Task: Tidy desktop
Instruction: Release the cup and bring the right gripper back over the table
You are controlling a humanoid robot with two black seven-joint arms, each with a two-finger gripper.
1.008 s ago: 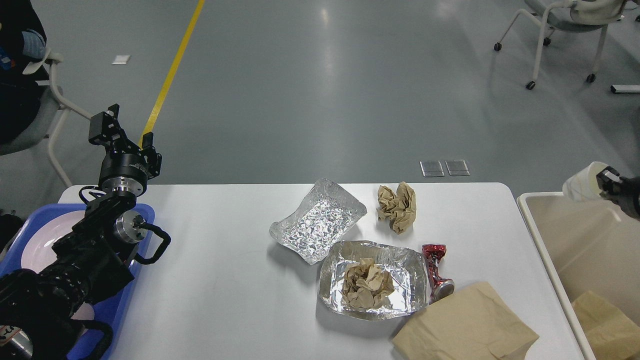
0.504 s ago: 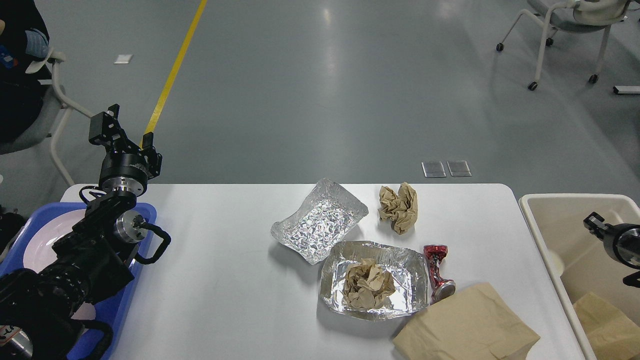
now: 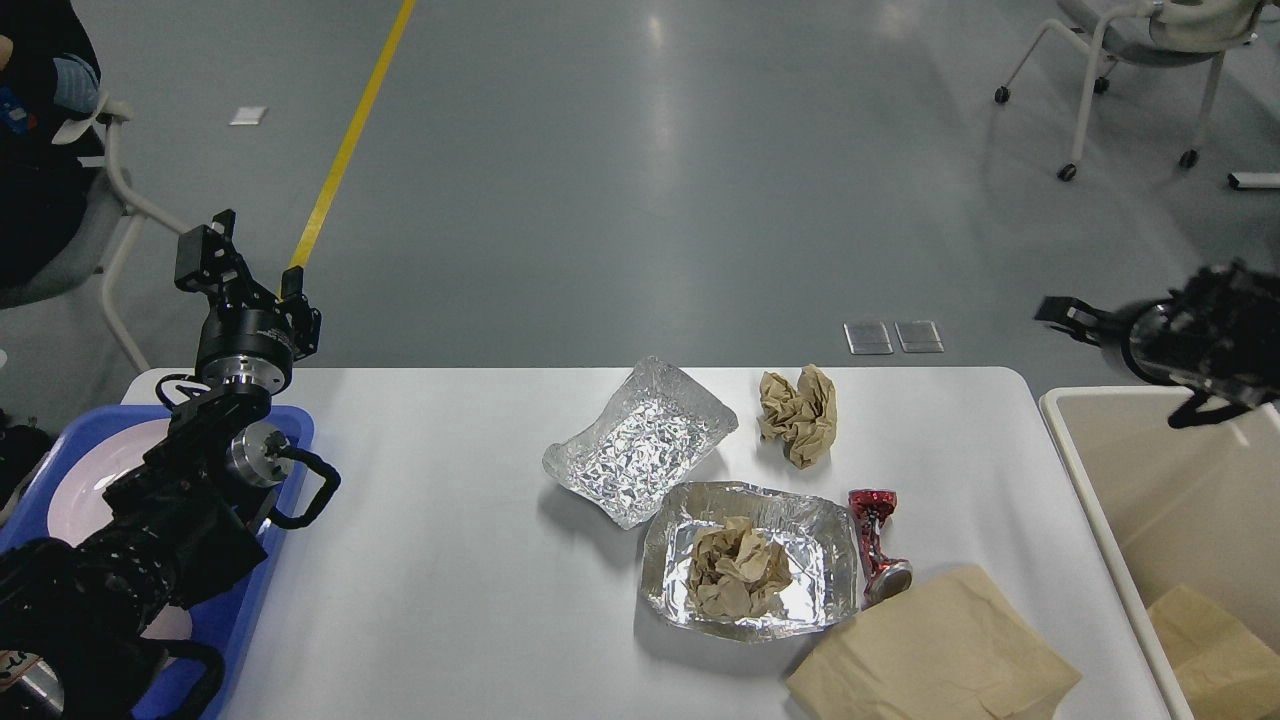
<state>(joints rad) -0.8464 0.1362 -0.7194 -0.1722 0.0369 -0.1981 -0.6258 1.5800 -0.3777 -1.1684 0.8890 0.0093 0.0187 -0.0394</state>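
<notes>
The white desktop holds an empty foil tray, a second foil tray with crumpled brown paper in it, a loose crumpled brown paper, a crushed red can and a flat brown paper bag. My left gripper is open and empty, raised above the desktop's far left corner. My right gripper is motion-blurred beyond the far right corner, above the beige bin's far edge. Its fingers look spread and nothing is in them.
A beige bin stands off the right edge with brown paper inside. A blue tray holding a white plate sits at the left edge under my left arm. Chairs stand on the floor at far left and far right.
My right gripper held a white cup over the bin a second ago, dipped into the bin and let it go, and has now risen up and to the left, empty. The left arm barely moved.
</notes>
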